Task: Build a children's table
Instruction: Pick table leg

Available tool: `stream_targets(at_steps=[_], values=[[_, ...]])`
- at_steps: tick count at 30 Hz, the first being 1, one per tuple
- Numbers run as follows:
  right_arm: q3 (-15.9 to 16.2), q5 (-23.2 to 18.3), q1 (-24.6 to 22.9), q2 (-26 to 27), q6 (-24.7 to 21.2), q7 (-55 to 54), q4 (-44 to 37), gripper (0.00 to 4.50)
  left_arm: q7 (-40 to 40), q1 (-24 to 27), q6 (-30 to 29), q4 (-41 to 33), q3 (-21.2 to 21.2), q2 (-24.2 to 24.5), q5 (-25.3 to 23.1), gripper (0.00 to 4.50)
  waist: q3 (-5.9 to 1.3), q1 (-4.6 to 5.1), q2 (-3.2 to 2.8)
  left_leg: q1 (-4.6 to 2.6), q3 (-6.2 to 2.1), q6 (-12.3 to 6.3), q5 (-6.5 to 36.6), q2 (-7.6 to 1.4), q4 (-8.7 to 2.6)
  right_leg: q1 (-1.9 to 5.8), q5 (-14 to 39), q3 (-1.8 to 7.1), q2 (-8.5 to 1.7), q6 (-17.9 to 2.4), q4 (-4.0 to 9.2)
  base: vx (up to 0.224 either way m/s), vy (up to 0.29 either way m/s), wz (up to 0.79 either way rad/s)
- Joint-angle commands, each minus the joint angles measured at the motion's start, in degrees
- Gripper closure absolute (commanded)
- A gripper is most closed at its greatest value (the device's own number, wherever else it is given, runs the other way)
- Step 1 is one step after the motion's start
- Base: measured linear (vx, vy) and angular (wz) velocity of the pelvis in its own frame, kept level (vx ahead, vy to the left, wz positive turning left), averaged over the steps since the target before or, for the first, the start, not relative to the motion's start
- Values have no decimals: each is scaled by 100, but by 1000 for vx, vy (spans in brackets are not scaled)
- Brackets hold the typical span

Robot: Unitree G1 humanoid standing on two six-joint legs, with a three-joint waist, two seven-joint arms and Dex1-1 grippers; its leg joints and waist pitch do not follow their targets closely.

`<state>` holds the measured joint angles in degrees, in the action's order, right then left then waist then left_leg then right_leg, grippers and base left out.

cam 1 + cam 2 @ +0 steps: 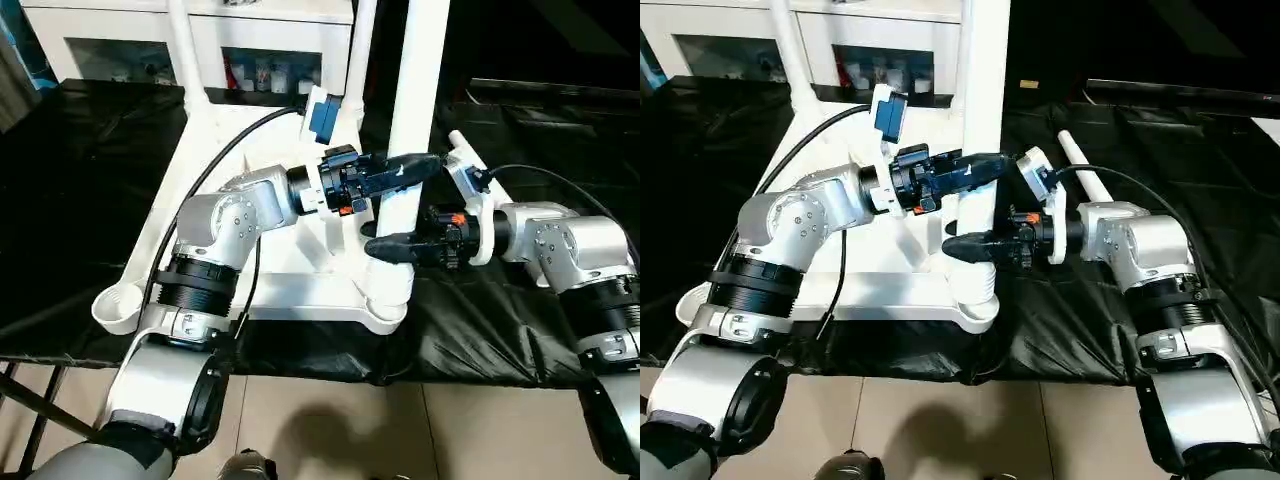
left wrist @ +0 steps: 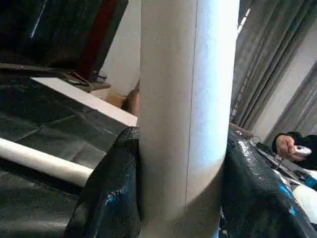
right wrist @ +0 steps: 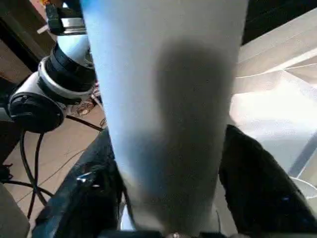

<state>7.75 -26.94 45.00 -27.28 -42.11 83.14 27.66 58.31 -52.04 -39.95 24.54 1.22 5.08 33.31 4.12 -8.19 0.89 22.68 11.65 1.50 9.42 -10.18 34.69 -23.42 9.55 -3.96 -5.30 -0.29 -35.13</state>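
Observation:
The children's table top [image 1: 300, 285] lies upside down on black cloth, with an empty round socket [image 1: 118, 305] at its near left corner. A white leg [image 1: 420, 80] stands upright in the near right socket [image 1: 388, 310]. My left gripper [image 1: 425, 165] is shut on this leg from the left, its fingers [image 2: 109, 188] pressing both sides of the leg [image 2: 188, 99]. Lower down, just above the socket, my right gripper [image 1: 375, 245] reaches in from the right and is shut on the same leg [image 3: 168, 74]. Another leg [image 1: 1085, 170] lies loose on the cloth to the right.
Two more white legs [image 1: 180, 50] [image 1: 362, 50] rise at the table top's far corners. A white glass-door cabinet [image 1: 250, 45] stands behind. A person's hand [image 2: 287, 146] holds something at the left wrist view's edge. The cloth-covered bench ends near me, with tiled floor [image 1: 330, 430] below.

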Motion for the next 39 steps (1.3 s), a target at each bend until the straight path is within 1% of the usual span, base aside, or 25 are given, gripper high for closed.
stream_targets(at_steps=[1, 3, 4, 6, 9, 11, 12, 14, 16, 18, 20, 21, 22, 23, 24, 25, 26, 27, 28, 29, 30, 32, 34, 38, 39], values=[[28, 63, 6, -12, -16, -25, 35, 207, -8, -75, 53, -105, -70, -43, -18, 262, -516, 1, 11, -159, -150, -210, 875, -317, -341, 332, 735, 224, -359, -1617, 330, 0, 0, 0], [14, 61, -13, 2, -24, -49, 23, 232, -135, -113, 109, -21, -22, -81, -53, 262, -518, 0, 11, -163, -152, -204, 877, -320, -341, 332, 742, 226, -361, -1604, 328, 0, 0, 0], [11, 62, -27, 9, -22, -64, 12, 236, -225, -141, 100, 45, 29, -112, -47, 227, -517, 1, 14, -159, -151, -195, 871, -318, -338, 330, 708, 227, -358, -1615, 323, 0, 0, 0], [-20, 106, -67, 50, 68, -208, 6, 252, -299, -167, 110, 107, 88, -126, -39, 191, -518, -5, 8, -162, -153, -186, 885, -315, -337, 329, 752, 225, -361, -1601, 329, 0, 0, 0], [-79, 94, -100, 99, 135, -306, 0, 256, -370, -191, 175, 107, 189, -143, 5, 183, -520, -4, 14, -162, -154, -168, 901, -318, -340, 330, 775, 224, -369, -1597, 334, 0, 0, 0], [-207, 76, -141, 187, 218, -525, -6, 260, -414, -177, 603, 69, 271, -211, -50, 158, -518, -6, 22, -156, -161, -180, 886, -321, -342, 329, 769, 226, -377, -1591, 342, 0, 0, 0], [-391, 84, -212, 327, 426, -883, -50, 260, -715, -177, 1402, 121, 409, -340, -260, 158, -521, -1, 43, -151, -158, -173, 881, -320, -342, 334, 737, 226, -378, -1582, 344, 0, 0, 0], [-469, 64, -235, 375, 435, -1016, -60, 261, -951, -210, 1702, 164, 532, -419, -307, 158, -531, -3, 37, -156, -168, -141, 904, -322, -345, 344, 724, 224, -389, -1538, 345, 0, 0, 0], [-656, 17, -307, 485, 530, -1290, -98, 261, -1603, -424, 2296, 327, 930, -566, -314, 158, -528, 4, 37, -147, -164, -183, 869, -320, -342, 340, 624, 225, -376, -1524, 337, 0, 0, 0], [-760, 3, -354, 556, 612, -1465, -120, 262, -1866, -521, 2482, 394, 1069, -580, -336, 158, -527, 1, 45, -154, -164, -178, 906, -312, -341, 336, 759, 222, -380, -1444, 340, 0, 0, 0], [-869, 25, -411, 653, 770, -1738, -122, 262, -1602, -487, 2588, 404, 970, -455, -414, 158, -527, 1, 52, -157, -160, -178, 882, -313, -343, 334, 779, 223, -381, -1429, 344, 0, 0, 0], [-1071, 170, -562, 865, 1223, -2418, -158, 262, -936, -316, 2823, 474, 551, -73, -782, 158, -516, 1, 32, -164, -159, -168, 824, -311, -362, 297, 917, 230, -384, -1317, 365, 0, 0, 0], [-1071, 170, -562, 865, 1223, -2418, -158, 262, -936, -316, 2823, 474, 551, -73, -782, 158, -526, 30, 22, -172, -159, -123, 799, -309, -368, 287, 951, 230, -367, -1255, 344, 0, 0, 0], [-1184, 403, -649, 991, 1607, -3052, -147, 262, -369, -72, 2974, 543, -19, 302, -1260, 158, -530, 24, 24, -188, -160, -107, 759, -313, -370, 278, 933, 231, -373, -1241, 353, 0, 0, 0], [-1256, 550, -698, 1077, 1932, -3455, -99, 262, -71, 86, 3146, 605, -390, 526, -1590, 158, -521, 49, 3, -180, -163, -42, 721, -309, -387, 261, 962, 237, -360, -1173, 340, 0, 0, 0], [-1296, 628, -725, 1126, 2122, -3678, -66, 262, 83, 174, 3256, 644, -600, 650, -1781, 158, -525, 66, -7, -202, -156, 38, 777, -307, -395, 249, 1030, 241, -361, -1124, 344, 0, 0, 0], [-1296, 628, -725, 1126, 2122, -3678, -66, 262, 83, 174, 3256, 644, -600, 650, -1781, 158, -525, 66, -7, -202, -156, 38, 777, -307, -395, 249, 1030, 241, -361, -1124, 344, 0, 0, 0], [-1332, 839, -885, 1181, 2350, -4133, -108, 262, 633, 476, 3535, 747, -1179, 1012, -2230, 158, -529, 61, -33, -223, -153, 136, 878, -315, -413, 237, 1051, 250, -365, -1109, 346, 0, 0, 0], [-1380, 870, -968, 1214, 2378, -4265, -161, 262, 888, 615, 3631, 794, -1411, 1160, -2392, 158, -522, 70, 16, -213, -150, 130, 889, -310, -421, 240, 1065, 252, -357, -1090, 365, 0, 0, 0], [-1450, 841, -1142, 1241, 2305, -4299, -311, 262, 1357, 843, 3618, 810, -1630, 1302, -2406, 158, -528, 69, -32, -222, -150, 169, 951, -317, -434, 241, 1022, 260, -363, -1081, 342, 0, 0, 0], [-1459, 835, -1176, 1243, 2284, -4291, -343, 262, 1442, 882, 3599, 807, -1656, 1318, -2387, 158, -522, 61, -38, -231, -150, 173, 958, -320, -440, 243, 992, 259, -363, -1087, 342, 0, 0, 0], [-1511, 823, -1297, 1286, 2275, -4337, -474, 262, 1508, 950, 3661, 932, -1757, 1342, -2475, 158, -544, 61, -85, -222, -127, 157, 977, -316, -420, 247, 588, 254, -357, -1308, 299, 0, 0, 0], [-1468, 849, -1460, 1282, 2276, -4337, -594, 262, 1584, 1006, 3741, 1128, -1931, 1388, -2648, 186, -533, 62, -65, -208, -132, 152, 1083, -317, -430, 258, 622, 250, -362, -1331, 302, 0, 0, 0], [-1271, 940, -1706, 1249, 2433, -4344, -752, 262, 1519, 993, 3962, 1579, -2144, 1434, -3010, 205, -498, 92, -66, -214, -155, 226, 1489, -315, -464, 265, 1236, 267, -398, -1217, 380, 0, 0, 0], [-1231, 944, -1775, 1255, 2486, -4373, -813, 262, 1356, 957, 4089, 1785, -2188, 1434, -3160, 230, -487, 112, -82, -209, -166, 267, 1585, -314, -475, 265, 1357, 272, -397, -1142, 407, 0, 0, 0]])
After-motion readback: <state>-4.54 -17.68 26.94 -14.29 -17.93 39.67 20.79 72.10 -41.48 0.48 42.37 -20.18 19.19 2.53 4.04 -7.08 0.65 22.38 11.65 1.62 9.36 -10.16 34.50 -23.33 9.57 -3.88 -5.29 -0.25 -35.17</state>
